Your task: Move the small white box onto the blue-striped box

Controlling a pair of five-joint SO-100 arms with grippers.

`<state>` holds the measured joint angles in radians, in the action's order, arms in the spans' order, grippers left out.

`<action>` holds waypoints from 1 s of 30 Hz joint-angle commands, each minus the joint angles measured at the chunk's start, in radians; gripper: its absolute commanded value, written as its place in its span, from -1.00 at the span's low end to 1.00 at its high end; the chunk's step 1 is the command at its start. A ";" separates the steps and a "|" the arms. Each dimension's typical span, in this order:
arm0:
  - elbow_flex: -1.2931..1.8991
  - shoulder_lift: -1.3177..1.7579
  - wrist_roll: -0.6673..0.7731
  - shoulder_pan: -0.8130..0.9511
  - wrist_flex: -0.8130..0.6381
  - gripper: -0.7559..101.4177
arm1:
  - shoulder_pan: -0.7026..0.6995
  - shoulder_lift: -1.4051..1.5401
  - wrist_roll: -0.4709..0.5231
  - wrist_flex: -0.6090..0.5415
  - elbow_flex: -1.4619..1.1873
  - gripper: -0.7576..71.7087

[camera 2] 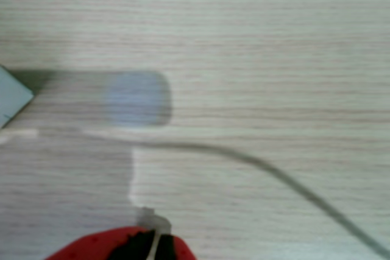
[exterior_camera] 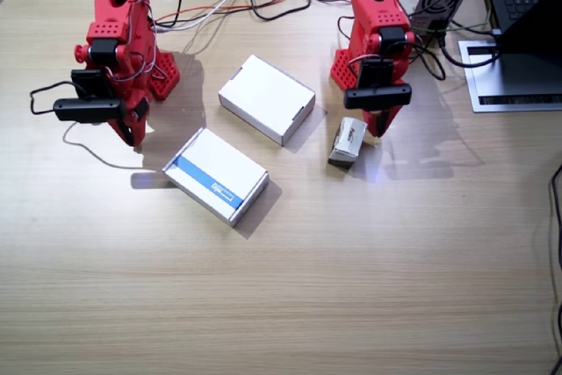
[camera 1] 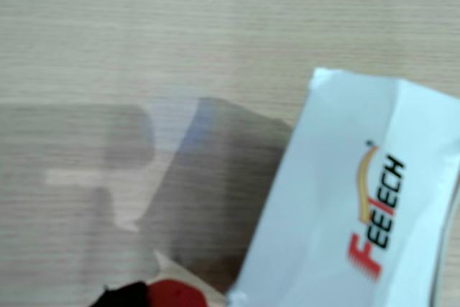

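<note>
The left gripper (exterior_camera: pixel 376 129) is hanging just beside the small white box (exterior_camera: pixel 349 141); I cannot tell if its jaws are apart or closed. The box is lying on the table (exterior_camera: pixel 351 287), well apart from the blue-striped box (exterior_camera: pixel 215 175), with open table between. The gripper should go straight down around the short sides and squeeze gently. Red and black letters are spelling "FEETECH" (camera 1: pixel 377 224). The right gripper (exterior_camera: pixel 133 133) is resting, its state hidden too.

Small white box (exterior_camera: pixel 348 141): tiny white carton, red lettering, lying flat on table, right of frame centre. Blue-striped box (exterior_camera: pixel 215 175): flat, angled, lower left of centre, well apart.
</note>
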<state>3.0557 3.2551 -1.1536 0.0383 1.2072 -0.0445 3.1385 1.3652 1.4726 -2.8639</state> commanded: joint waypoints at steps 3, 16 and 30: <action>-0.017 0.020 -0.109 -0.026 0.009 -0.99 | -0.037 0.023 0.091 0.008 0.011 -0.98; -0.017 0.018 -0.345 -0.388 0.005 -0.99 | -0.046 0.028 0.032 -0.017 0.011 -0.98; -0.017 0.067 -0.370 -0.660 0.026 -0.99 | -0.551 -0.541 -0.416 0.143 0.992 -0.35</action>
<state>3.0557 3.2965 -1.5800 -0.6719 1.2149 -0.4587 2.8041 0.9940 1.5739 -2.1598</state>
